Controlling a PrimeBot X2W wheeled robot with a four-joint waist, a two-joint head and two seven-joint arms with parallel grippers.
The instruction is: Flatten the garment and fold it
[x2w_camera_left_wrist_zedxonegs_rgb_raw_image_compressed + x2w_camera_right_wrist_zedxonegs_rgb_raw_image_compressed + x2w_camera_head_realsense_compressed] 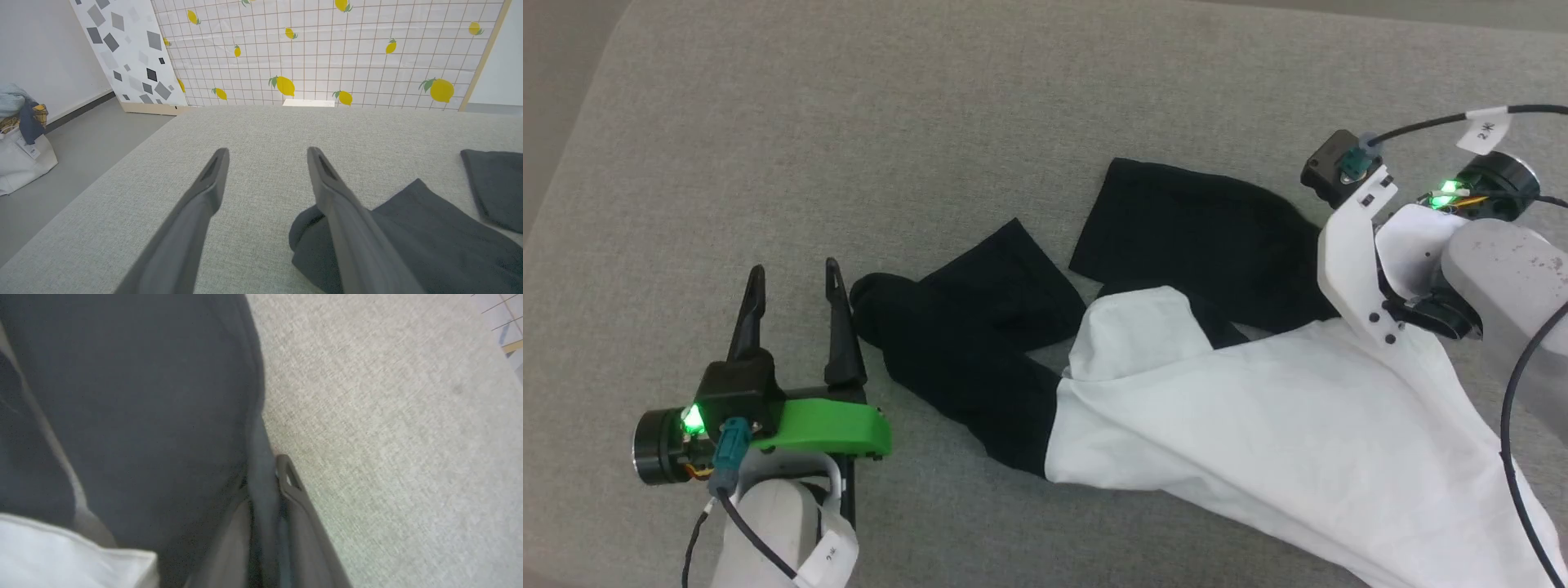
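The garment [1258, 425] lay crumpled on the grey surface [849, 122]. Its white body spread toward the lower right of the head view, and its two black sleeves were thrown out to the left and upward. The left gripper [795, 269] stood empty with its jaws wide, just beside the cuff end of the near sleeve [947, 327]. Whether its right finger touched the cloth I could not tell. The right gripper [271, 469] was at the garment's far right edge, where the far sleeve [1201, 229] met the white body. In the head view its fingers were hidden under the white bracket [1347, 261] on its wrist. The right wrist view gave the grip itself: the jaws were drawn narrow on a fold at the black cloth's edge, with bare surface to the right and a corner of white at the lower left. The left wrist view took in the room beyond (and both cuffs at its right side). It showed a lemon panel [327, 49], a grey-patterned board [130, 53] leaning beside it, and a white bag [20, 159] heaped with clothes on the floor [94, 134].
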